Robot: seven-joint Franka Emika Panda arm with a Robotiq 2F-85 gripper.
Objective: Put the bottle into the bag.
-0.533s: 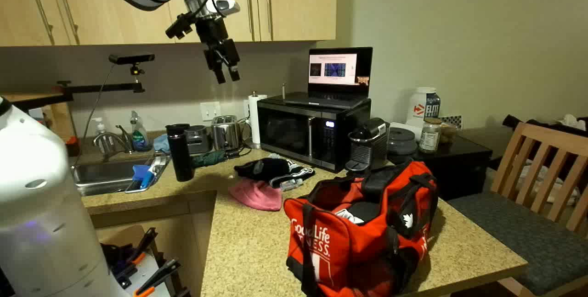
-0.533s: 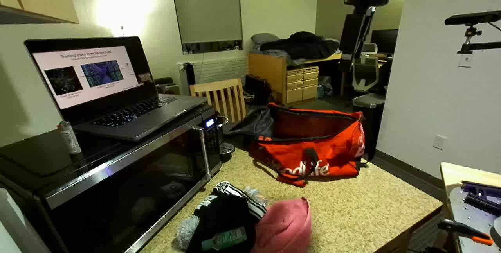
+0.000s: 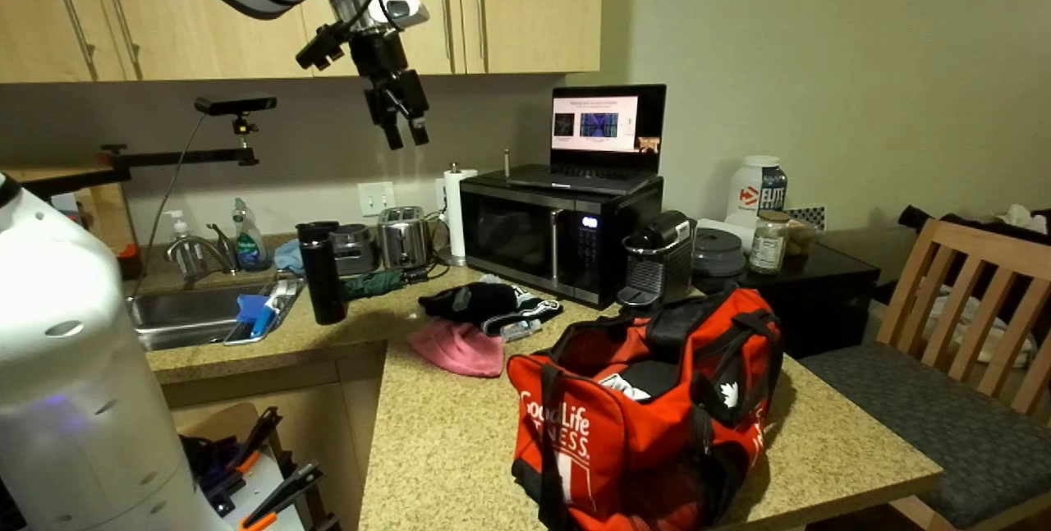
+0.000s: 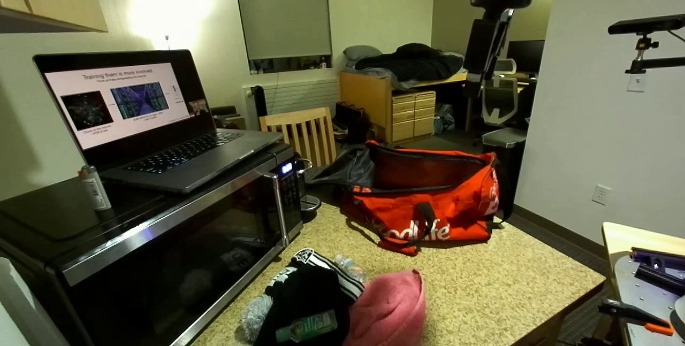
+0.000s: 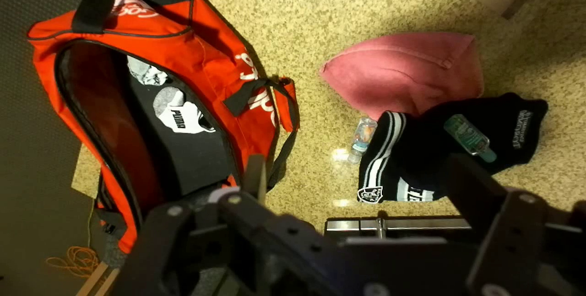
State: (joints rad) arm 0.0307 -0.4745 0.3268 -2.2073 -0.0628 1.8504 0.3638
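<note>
"Since the claw (image 3: 408, 137) hung well above the counter (image 3: 443, 432), could you see how its fingers (image 5: 476, 191) stood?"

"Spread wide apart. The wrist view showed that, though they blurred dark along its lower edge. In an exterior view the top edge cut the claw short, and one finger hid most of the other."

"Where was the bottle?"

"Two small ones showed, and I couldn't tell which was meant. A green bottle (image 5: 467, 133) lay on the black hat (image 5: 412, 149), its label too small to read. A clear bottle (image 5: 364, 135) lay on the counter just beside the hat, which partly covered it in an exterior view. There the bottom edge also cropped the hat and the pink cloth (image 4: 390, 308)."

"So both were outside the bag (image 4: 455, 209)?"

"Yes, apart from it, the clear one nearer. The bag stood gaping on the counter, its foot cropped in an exterior view. In the wrist view the claw hid part of one end; pale cloth (image 5: 185, 117) showed inside, though I couldn't say what it was."
</note>
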